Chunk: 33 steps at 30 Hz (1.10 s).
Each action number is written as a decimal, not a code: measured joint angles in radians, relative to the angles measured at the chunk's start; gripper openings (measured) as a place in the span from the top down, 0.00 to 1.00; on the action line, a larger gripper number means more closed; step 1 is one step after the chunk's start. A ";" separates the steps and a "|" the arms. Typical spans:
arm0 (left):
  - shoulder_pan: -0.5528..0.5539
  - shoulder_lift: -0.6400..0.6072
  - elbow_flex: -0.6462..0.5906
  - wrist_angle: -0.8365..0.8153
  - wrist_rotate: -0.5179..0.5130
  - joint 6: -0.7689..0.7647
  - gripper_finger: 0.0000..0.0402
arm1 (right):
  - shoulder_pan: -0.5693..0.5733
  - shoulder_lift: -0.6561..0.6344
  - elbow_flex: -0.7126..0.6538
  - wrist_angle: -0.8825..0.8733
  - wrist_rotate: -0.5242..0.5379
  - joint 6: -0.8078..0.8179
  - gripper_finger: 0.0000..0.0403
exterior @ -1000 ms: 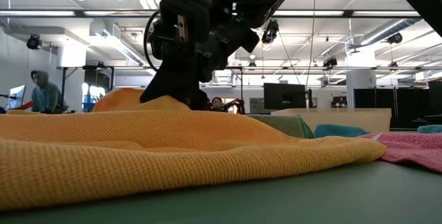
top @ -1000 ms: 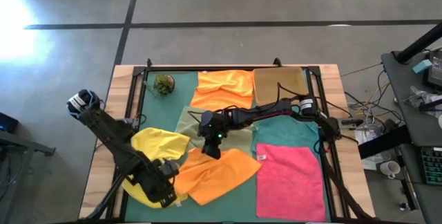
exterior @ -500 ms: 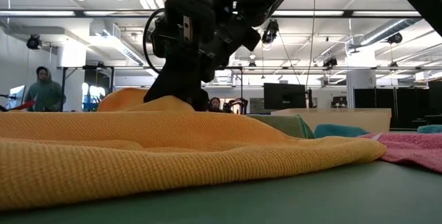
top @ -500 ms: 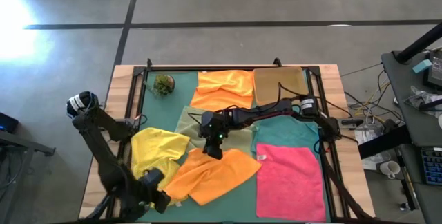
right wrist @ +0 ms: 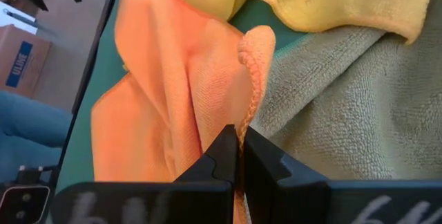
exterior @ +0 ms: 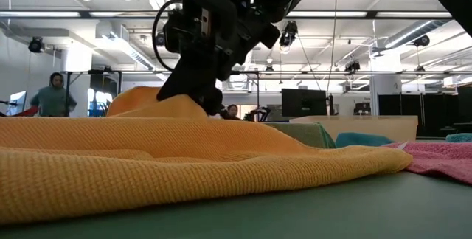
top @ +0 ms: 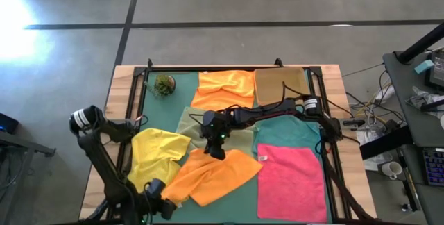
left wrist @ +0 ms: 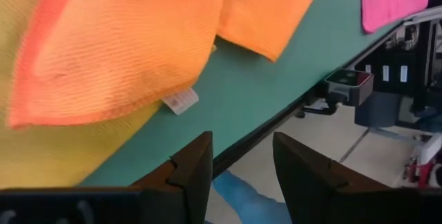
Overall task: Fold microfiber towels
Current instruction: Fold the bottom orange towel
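An orange towel [top: 216, 176] lies rumpled at the table's near middle, overlapping a yellow towel [top: 156, 152]. My right gripper [top: 218, 151] is shut on its far corner, which overlaps an olive green towel [top: 189, 123]. My left gripper [left wrist: 242, 158] hovers open over the table's near left edge [top: 164, 204], beside the orange towel's left corner with its white tag [left wrist: 181, 100], touching nothing. A second orange towel [top: 225, 89] lies at the far middle, a teal towel [top: 288, 136] to the right, and a pink towel [top: 291, 181] at the near right. My right gripper pinches the orange towel's hemmed edge [right wrist: 251, 110] at its far corner between its two fingers. The fingers come slanting down from the far right. The held corner stands up as a small peak [exterior: 171, 103]; the remainder of the towel lies slack on the table.
A tan towel lies at the far right and a small green plant ball [top: 164, 84] at the far left. A black frame [top: 136, 107] borders the green mat. Beyond the table a person [exterior: 54, 99] stands in the room.
My left gripper has drawn back from the orange towel's left corner toward the table's near left edge, sinking and rolling about its own axis, its fingers staying open. The orange towel's near part has stayed where it lay.
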 joint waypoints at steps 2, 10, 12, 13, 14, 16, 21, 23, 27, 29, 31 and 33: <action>-0.001 0.003 0.000 0.013 0.000 0.000 0.66 | 0.000 0.000 0.000 -0.011 0.000 -0.002 0.98; -0.058 -0.003 -0.002 -0.064 0.042 0.001 0.66 | 0.000 -0.001 0.000 -0.060 0.000 -0.026 0.98; -0.060 -0.030 -0.005 -0.136 0.050 0.004 0.66 | 0.000 -0.001 0.000 -0.060 0.000 -0.024 0.98; -0.059 -0.052 -0.008 -0.170 0.049 0.005 0.66 | 0.000 -0.001 0.000 -0.060 0.000 -0.022 0.98; -0.058 -0.077 -0.010 -0.209 0.048 0.005 0.66 | 0.000 -0.001 0.000 -0.060 0.000 -0.018 0.98; -0.057 -0.131 -0.021 -0.291 0.046 0.005 0.66 | 0.000 -0.001 0.000 -0.060 0.000 -0.012 0.98; -0.057 -0.247 -0.102 -0.327 0.045 0.005 0.66 | 0.000 -0.001 0.000 -0.061 0.000 -0.012 0.98; -0.057 -0.265 -0.134 -0.300 0.046 0.026 0.66 | 0.000 -0.001 0.000 -0.061 0.000 -0.012 0.98; -0.057 -0.269 -0.178 -0.186 0.072 0.212 0.66 | 0.000 -0.001 0.000 -0.062 0.001 -0.010 0.98; -0.057 -0.256 -0.185 -0.114 0.078 0.382 0.66 | 0.000 -0.002 0.000 -0.062 0.001 -0.010 0.98; -0.057 -0.238 -0.185 -0.051 0.080 0.551 0.66 | 0.000 -0.002 0.000 -0.061 0.001 -0.005 0.98; -0.050 -0.222 -0.182 -0.036 0.083 0.656 0.66 | 0.000 -0.002 0.000 -0.061 0.004 0.003 0.98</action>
